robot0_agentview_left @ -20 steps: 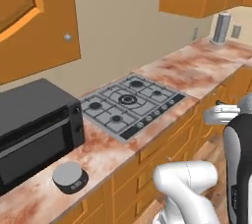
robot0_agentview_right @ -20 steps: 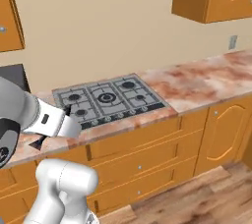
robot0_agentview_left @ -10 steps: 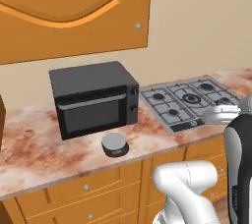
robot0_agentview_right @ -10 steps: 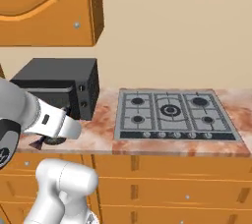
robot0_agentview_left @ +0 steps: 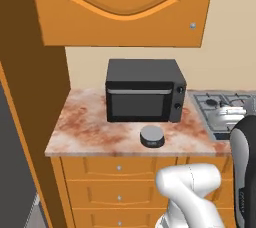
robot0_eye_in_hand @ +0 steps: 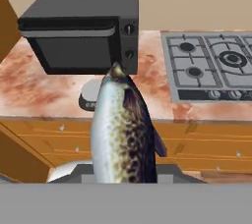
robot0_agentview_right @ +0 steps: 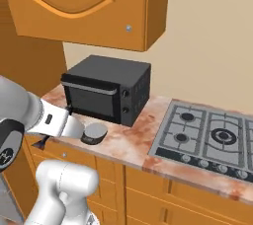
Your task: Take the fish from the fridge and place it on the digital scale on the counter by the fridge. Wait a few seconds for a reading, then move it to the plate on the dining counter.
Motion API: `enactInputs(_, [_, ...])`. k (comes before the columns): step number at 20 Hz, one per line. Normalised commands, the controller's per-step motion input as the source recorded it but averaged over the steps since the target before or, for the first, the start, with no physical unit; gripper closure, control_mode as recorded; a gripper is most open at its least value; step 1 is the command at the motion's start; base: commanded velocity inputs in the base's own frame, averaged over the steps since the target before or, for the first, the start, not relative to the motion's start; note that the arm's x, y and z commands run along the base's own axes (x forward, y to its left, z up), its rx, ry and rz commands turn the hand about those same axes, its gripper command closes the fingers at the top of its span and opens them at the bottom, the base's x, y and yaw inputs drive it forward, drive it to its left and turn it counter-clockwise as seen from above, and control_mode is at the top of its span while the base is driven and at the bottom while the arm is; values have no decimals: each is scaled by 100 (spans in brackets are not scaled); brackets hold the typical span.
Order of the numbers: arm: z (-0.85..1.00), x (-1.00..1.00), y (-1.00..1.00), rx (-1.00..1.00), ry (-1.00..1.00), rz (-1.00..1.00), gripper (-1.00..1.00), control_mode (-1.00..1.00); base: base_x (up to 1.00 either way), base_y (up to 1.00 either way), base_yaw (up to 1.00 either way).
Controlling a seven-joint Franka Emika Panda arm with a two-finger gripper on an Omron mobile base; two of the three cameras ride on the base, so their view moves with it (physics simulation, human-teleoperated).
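One fish (robot0_eye_in_hand: pixel 120 129), lengthwise, pointing toward microwave (robot0_eye_in_hand: pixel 83 26)

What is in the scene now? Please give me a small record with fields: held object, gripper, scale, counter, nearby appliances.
held object: speckled grey-brown fish, pointing toward the counter
gripper: shut on the fish
scale: small round dark grey puck with lighter top, nothing on it
scale position: near the front edge, in front of the black boxy microwave
counter: reddish-brown marbled stone top with orange wooden drawers below
nearby appliances: grey gas hob beside the microwave
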Motion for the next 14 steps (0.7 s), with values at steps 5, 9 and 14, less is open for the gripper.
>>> enactInputs(5, [0,0,0,0,0,0,100,100,12,25,43])
enactInputs(9, [0,0,0,0,0,0,100,100,35,36,41])
enactInputs(14, [-37,53,3,0,13,24,100,-100,8,6,8])
